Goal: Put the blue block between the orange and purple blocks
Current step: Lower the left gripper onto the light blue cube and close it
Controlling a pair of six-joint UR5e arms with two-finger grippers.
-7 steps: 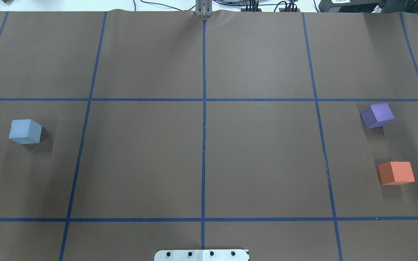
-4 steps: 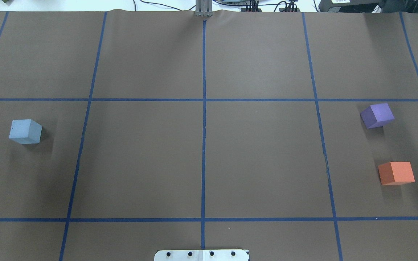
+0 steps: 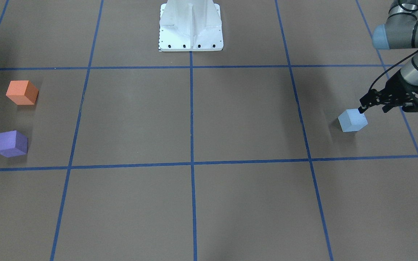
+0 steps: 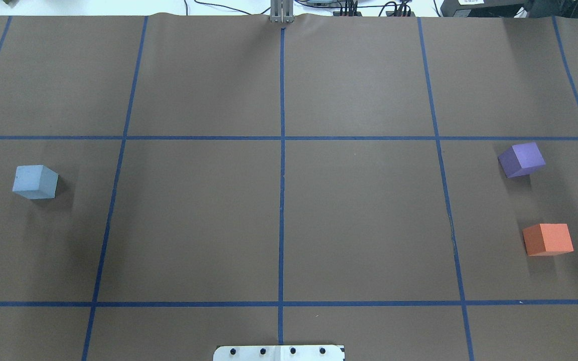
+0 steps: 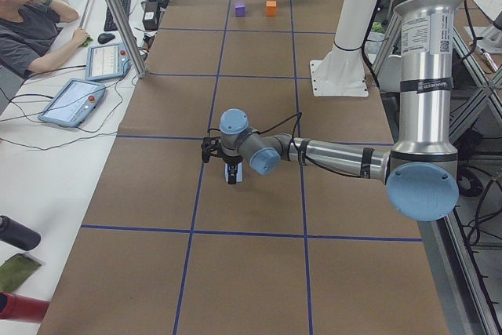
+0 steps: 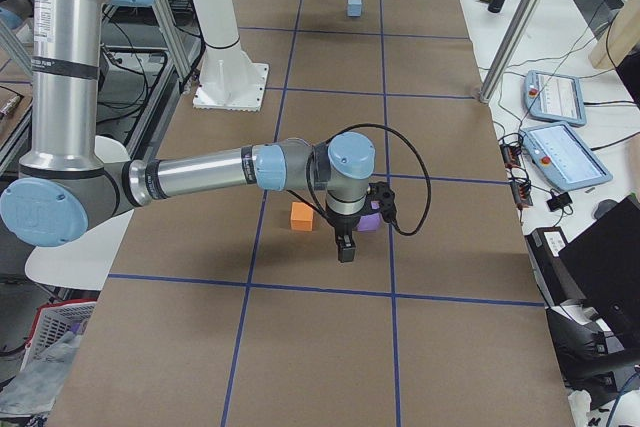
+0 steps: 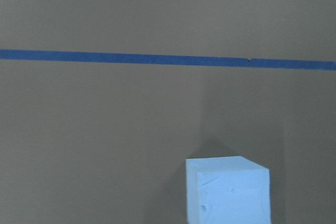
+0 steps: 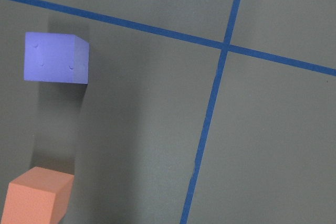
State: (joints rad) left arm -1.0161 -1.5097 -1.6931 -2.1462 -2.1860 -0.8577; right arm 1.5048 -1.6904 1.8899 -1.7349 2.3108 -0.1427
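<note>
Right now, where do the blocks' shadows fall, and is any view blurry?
Overhead exterior: the blue block throws a soft shadow to its right. Exterior front-facing: that shadow falls to its left. Left wrist-mounted: the block is slightly soft, cut by the bottom edge. Right wrist-mounted: the purple block looks sharp.

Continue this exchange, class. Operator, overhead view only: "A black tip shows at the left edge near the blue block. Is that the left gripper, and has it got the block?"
Observer: Yes, that is it. The front view shows the left gripper open, beside the blue block and not around it.
Operator: I see no right arm at all. Where is it?
Observer: The right-side view shows the right gripper hanging close to the orange block and the purple block.
</note>
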